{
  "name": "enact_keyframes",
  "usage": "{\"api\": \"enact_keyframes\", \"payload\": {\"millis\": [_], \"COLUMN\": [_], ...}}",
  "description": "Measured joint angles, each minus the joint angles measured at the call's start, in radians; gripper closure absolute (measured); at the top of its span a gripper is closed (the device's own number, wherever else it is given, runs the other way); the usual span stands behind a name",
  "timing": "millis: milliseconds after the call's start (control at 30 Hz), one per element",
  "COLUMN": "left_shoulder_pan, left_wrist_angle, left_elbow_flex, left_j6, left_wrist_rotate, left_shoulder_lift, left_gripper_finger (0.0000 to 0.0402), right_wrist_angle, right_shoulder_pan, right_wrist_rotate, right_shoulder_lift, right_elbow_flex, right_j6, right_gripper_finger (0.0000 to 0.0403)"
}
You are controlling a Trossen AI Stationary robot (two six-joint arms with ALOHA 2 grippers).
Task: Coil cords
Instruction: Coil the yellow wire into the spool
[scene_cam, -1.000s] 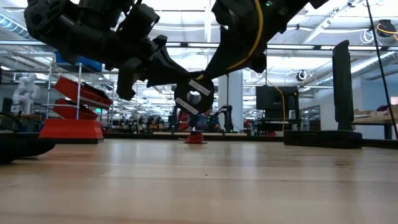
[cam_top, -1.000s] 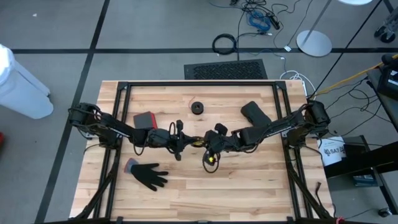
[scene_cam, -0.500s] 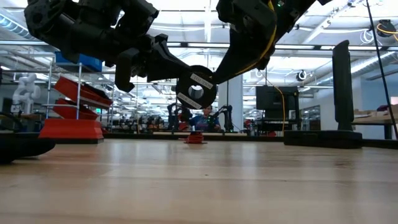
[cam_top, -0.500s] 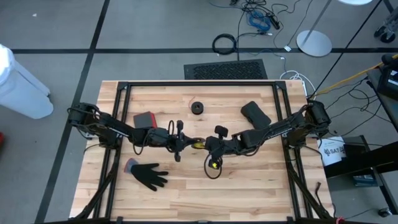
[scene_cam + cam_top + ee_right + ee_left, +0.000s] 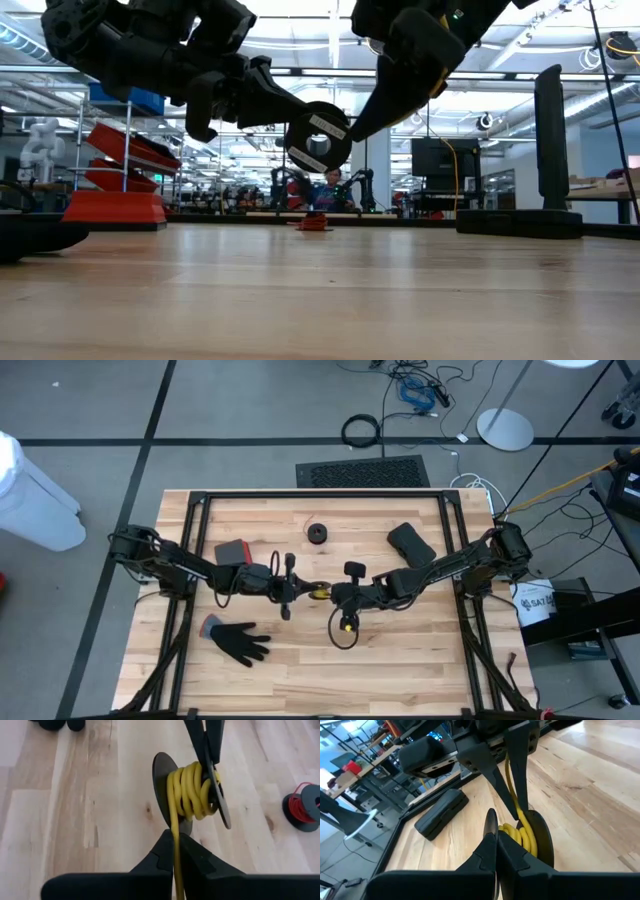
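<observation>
Both pairs of fingers are closed. Those of the left gripper (image 5: pixel 303 590) pinch the rim of a small black spool (image 5: pixel 192 790) held above the middle of the table (image 5: pixel 400 660); those of the right gripper (image 5: pixel 338 598) clamp the yellow cord (image 5: pixel 186 790) just beside the spool. Several yellow turns already lie around the spool's core, and one strand runs straight from them into the right fingers (image 5: pixel 161 851). Past the fingers the cord runs back up along the right gripper. Elsewhere on the table lie a black glove (image 5: pixel 238 639), a red-wound spool (image 5: pixel 305 807) and a black case (image 5: pixel 441 813).
</observation>
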Motion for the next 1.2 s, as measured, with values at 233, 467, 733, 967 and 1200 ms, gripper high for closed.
{"api": "enact_keyframes", "payload": {"millis": [233,467,733,967,1200], "left_shoulder_pan": [0.002,0.001,0.001,0.001,0.001], "left_wrist_angle": [-0.001,0.000,-0.001,0.003,0.051], "left_elbow_flex": [0.000,0.000,0.000,0.000,0.000], "left_j6": [-0.006,-0.007,-0.007,-0.011,-0.037], "left_wrist_rotate": [0.010,0.014,0.013,0.014,0.049], "left_shoulder_lift": [0.000,-0.003,-0.003,-0.002,-0.002], "left_gripper_finger": [0.0402,0.0402,0.0402,0.0402,0.0402], "right_wrist_angle": [-0.008,-0.095,-0.079,-0.075,-0.078], "right_shoulder_pan": [0.002,0.002,0.006,0.006,0.006], "right_wrist_rotate": [0.015,0.037,0.072,0.069,0.142], "right_shoulder_lift": [0.000,0.003,0.003,0.003,0.003], "right_elbow_flex": [0.000,-0.005,-0.004,-0.004,-0.003], "right_j6": [-0.028,0.012,0.007,-0.001,-0.005], "right_gripper_finger": [0.0389,0.0358,0.0390,0.0379,0.0366]}}
